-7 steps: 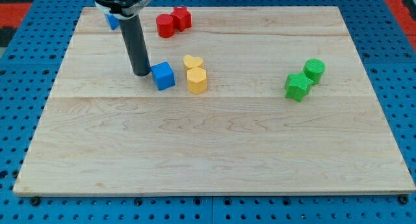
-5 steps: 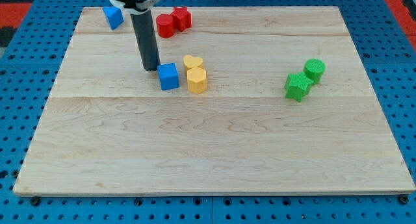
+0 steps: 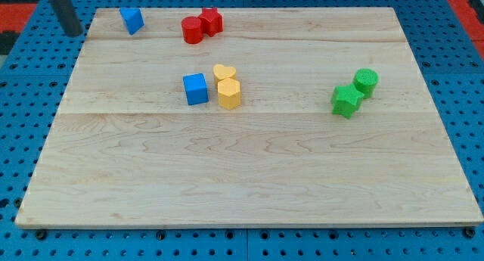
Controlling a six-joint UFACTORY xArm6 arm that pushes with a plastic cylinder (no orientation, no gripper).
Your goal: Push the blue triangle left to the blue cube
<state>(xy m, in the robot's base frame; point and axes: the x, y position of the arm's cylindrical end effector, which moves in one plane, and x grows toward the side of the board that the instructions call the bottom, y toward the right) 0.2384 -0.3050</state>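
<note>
The blue triangle (image 3: pixel 131 20) lies near the top left corner of the wooden board (image 3: pixel 249 178). The blue cube (image 3: pixel 195 88) sits left of centre, just short of the yellow blocks on its right. My tip (image 3: pixel 73 32) is off the board's top left corner, to the left of the blue triangle and far from the blue cube. The rod runs up out of the view's top.
A yellow heart (image 3: pixel 224 72) and a yellow hexagonal block (image 3: pixel 229 94) stand right of the blue cube. A red cylinder (image 3: pixel 191 29) and a red star (image 3: pixel 211 20) sit at the top. A green star (image 3: pixel 345 100) and a green cylinder (image 3: pixel 366 82) sit at the right.
The rod has moved from beside the blue cube up and left, off the board's top left corner. The blue cube shifted slightly right toward the yellow blocks earlier.
</note>
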